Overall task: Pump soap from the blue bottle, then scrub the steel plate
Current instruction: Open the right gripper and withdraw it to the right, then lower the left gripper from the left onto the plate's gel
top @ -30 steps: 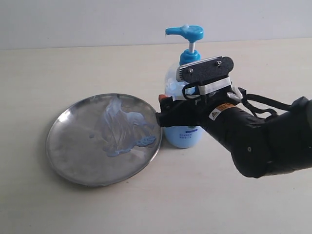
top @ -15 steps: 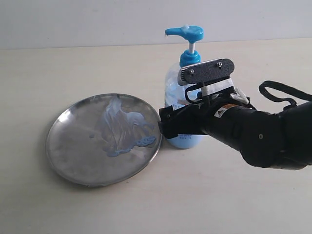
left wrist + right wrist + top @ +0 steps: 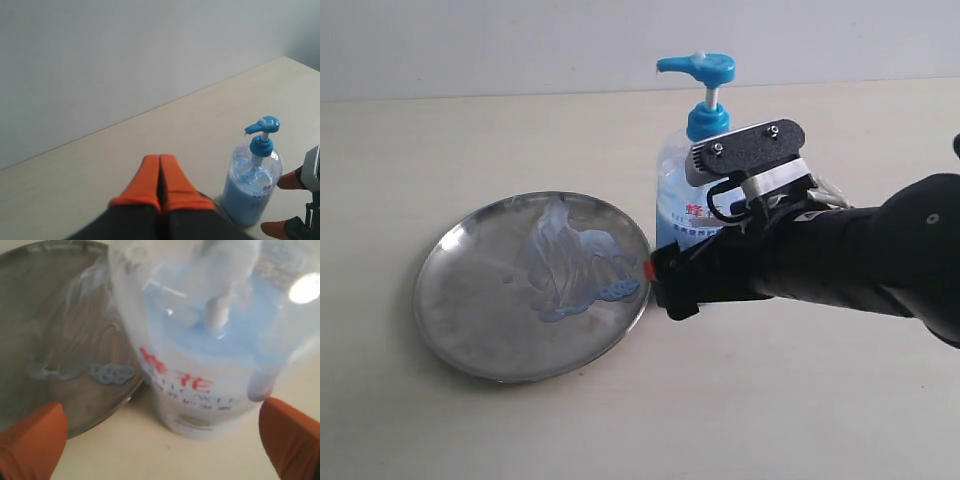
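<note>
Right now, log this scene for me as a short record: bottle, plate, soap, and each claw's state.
blue bottle: upright on the table, close beside the plate's rim
steel plate: flat on the table, left of the bottle in the exterior view
soap: pale blue streaky smear on the plate; more liquid inside the bottle
right claw: open, fingers on either side of the bottle's lower body, no contact visible
left claw: shut, holding nothing, apart from the bottle

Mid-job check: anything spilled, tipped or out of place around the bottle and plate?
Nothing stands out. The blue bottle stands upright beside the steel plate. The soap lies smeared inside the plate's rim, with none visible on the table. The right gripper is open, straddling the bottle's lower body.
</note>
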`<state>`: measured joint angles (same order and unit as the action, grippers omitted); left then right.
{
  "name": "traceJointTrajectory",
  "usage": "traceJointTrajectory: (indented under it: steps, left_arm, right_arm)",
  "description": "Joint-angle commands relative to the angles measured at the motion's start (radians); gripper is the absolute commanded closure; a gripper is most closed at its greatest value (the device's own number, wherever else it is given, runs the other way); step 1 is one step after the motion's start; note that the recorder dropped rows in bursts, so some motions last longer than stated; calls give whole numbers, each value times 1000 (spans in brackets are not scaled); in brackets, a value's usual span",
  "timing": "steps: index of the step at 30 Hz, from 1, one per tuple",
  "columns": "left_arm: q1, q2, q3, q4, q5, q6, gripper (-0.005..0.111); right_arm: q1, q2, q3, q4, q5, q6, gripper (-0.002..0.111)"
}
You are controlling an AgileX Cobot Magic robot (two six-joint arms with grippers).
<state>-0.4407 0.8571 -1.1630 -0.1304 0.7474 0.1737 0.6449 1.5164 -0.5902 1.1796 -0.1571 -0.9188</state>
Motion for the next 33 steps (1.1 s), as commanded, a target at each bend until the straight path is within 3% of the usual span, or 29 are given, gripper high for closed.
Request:
traceJointTrajectory:
  steps: [1, 7, 15, 20, 26, 33]
  left_arm:
    - [3, -8, 10, -4, 35, 5, 107]
    - [3, -14, 67, -6, 35, 5, 107]
    - [3, -20, 95, -20, 37, 5, 107]
    - [3, -18, 126, -41, 37, 11, 107]
    - [3, -18, 165, -135, 35, 112, 107]
    - [3, 29, 206, -241, 46, 201, 107]
  right_arm:
    - [0, -62, -5, 33, 185, -73, 22]
    - [0, -138, -5, -90, 322, 34, 57]
    - [0, -220, -9, -839, 506, 742, 88]
    - [0, -304, -70, -1213, 811, 1034, 108]
    - [0, -416, -163, -1378, 1118, 1053, 108]
    - [0, -608, -168, -1417, 1170, 1053, 108]
